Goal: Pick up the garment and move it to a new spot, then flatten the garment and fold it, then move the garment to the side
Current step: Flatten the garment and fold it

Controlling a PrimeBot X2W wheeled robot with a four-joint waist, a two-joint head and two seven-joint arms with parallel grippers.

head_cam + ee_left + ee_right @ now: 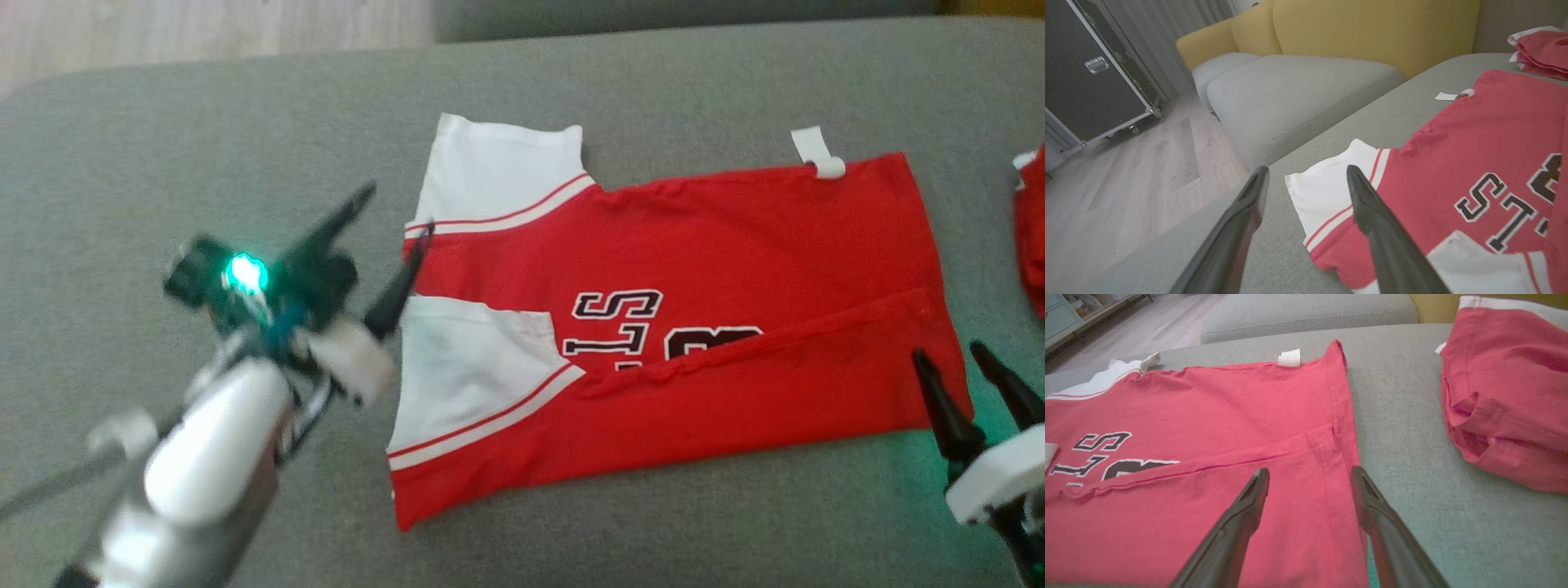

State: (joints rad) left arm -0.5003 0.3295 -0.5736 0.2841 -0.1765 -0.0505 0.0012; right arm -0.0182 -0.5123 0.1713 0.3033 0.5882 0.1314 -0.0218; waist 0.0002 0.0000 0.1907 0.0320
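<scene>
1 fold looks done: nearest me, the garment's (694,269) long near edge is turned up over itself, hiding the lower part of the black lettering. It lies flat on the grey cushion (204,122), sleeves to my left, hem to my right. The left gripper (398,212) hangs at the sleeve end and the right gripper (947,351) at the near hem corner. Both have jaws spread wide and hold nothing. By my judgement, what remains is at least 1 more fold, since the far half with its white tag (816,153) lies unfolded, then the move aside. Farther right sits a second red garment (1030,229), bunched.
</scene>
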